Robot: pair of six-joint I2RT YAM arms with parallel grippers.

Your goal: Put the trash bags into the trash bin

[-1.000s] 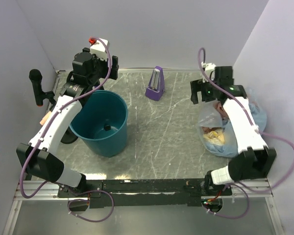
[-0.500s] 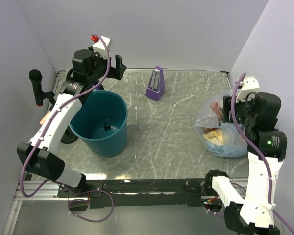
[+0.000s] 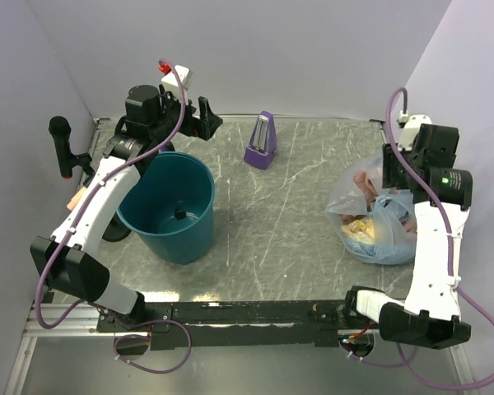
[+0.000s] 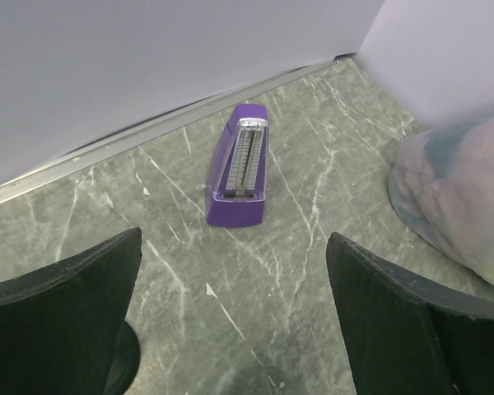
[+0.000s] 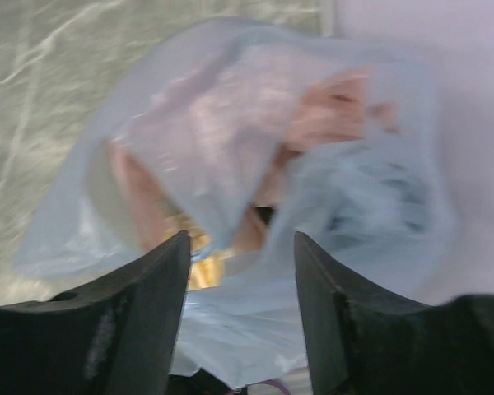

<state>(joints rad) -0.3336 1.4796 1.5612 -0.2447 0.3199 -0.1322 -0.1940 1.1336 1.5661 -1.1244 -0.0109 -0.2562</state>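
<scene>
Marbled tabletop: trash bag is seen just ahead of right end effector, spread, nothing gripped; trash bin is set well left.

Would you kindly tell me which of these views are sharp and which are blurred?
Top external: sharp and evenly lit, trash bin clearly outlined. Left wrist: purple metronome crisp, the left claw fingers soft in the foreground. Right wrist: heavily blurred, the pale-blue trash bag and clear bag smeared together.
</scene>
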